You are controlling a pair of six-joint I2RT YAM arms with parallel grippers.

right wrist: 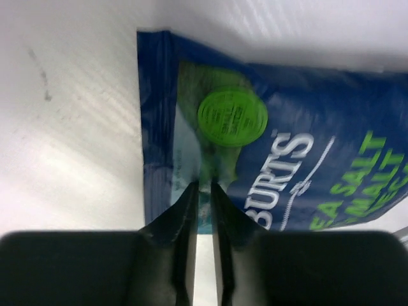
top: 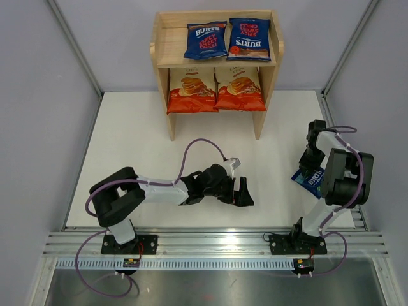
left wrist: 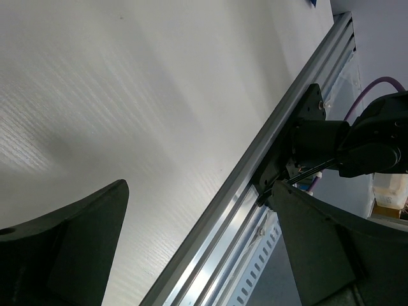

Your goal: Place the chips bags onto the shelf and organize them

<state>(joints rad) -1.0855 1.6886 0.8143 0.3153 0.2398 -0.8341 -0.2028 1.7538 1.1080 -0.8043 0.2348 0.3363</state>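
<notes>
Two dark fingers [right wrist: 178, 223] of the right end effector [right wrist: 203, 188] stand pressed almost together, with only a thin slit between them, and the lower edge of the green-lettered bag [right wrist: 299, 102] shows in that slit. I judge this a pinch on the bag. Just beyond the fingertips is a round green sticker [right wrist: 232, 116]. The bag's long axis runs off to the right of the grip in the wrist view, so it is held near a short end. Whether it has left the counter [top: 140, 140] I cannot tell.

From above, this bag [top: 306, 181] shows as a blue corner under the right arm, near the counter's right edge. The left end effector [top: 241, 193] lies low near the middle of the counter, well apart from it. Its fingers [left wrist: 83, 236] are spread wide with nothing between them. The right arm is plainly the nearer one.

The shelf [top: 217, 13] stands at the far side, ahead and to the left of the held bag. Its top tier carries two blue bags [top: 206, 40] side by side toward the right, with bare wood to their left. The lower tier holds two orange-red bags [top: 191, 89]. The carry therefore likely runs forward and leftward across the counter, lifting over the raised rim.
</notes>
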